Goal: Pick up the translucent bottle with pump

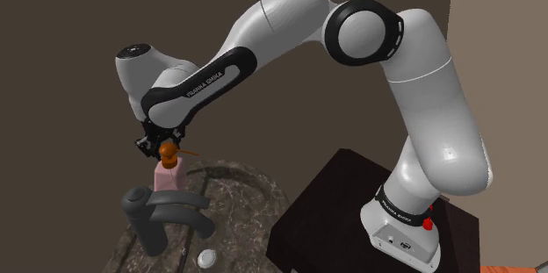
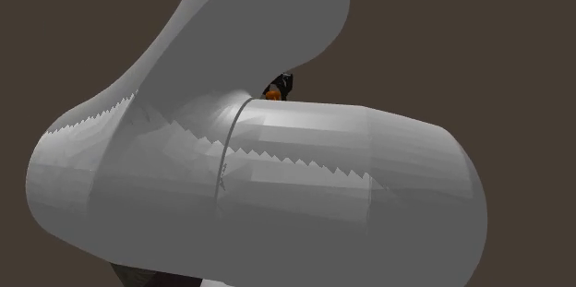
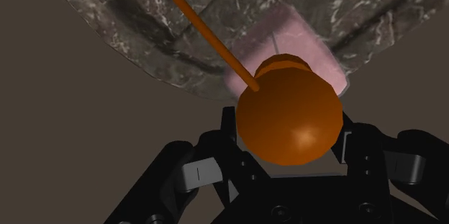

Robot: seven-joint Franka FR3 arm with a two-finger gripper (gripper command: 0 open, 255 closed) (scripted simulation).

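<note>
The bottle has a pale pink translucent body (image 1: 167, 176) and a round orange pump head (image 1: 167, 149) with a thin orange spout. It stands upright behind the faucet. My black gripper (image 1: 161, 142) comes down on it from above. In the wrist view the orange pump head (image 3: 288, 118) sits between the two black fingers (image 3: 229, 135), which press against its sides, and the pink body (image 3: 288, 46) shows beyond it. My gripper (image 3: 288, 142) is shut on the pump head. In the second exterior view a bit of the gripper (image 2: 282, 83) and of the orange pump head (image 2: 273, 94) peeks over the arm.
A dark grey faucet (image 1: 155, 214) stands just in front of the bottle. Under it lies a dark marbled sink top (image 1: 241, 194) with a small round drain plug (image 1: 207, 257). The dark stand (image 1: 329, 205) is at the shoulder view's lower right.
</note>
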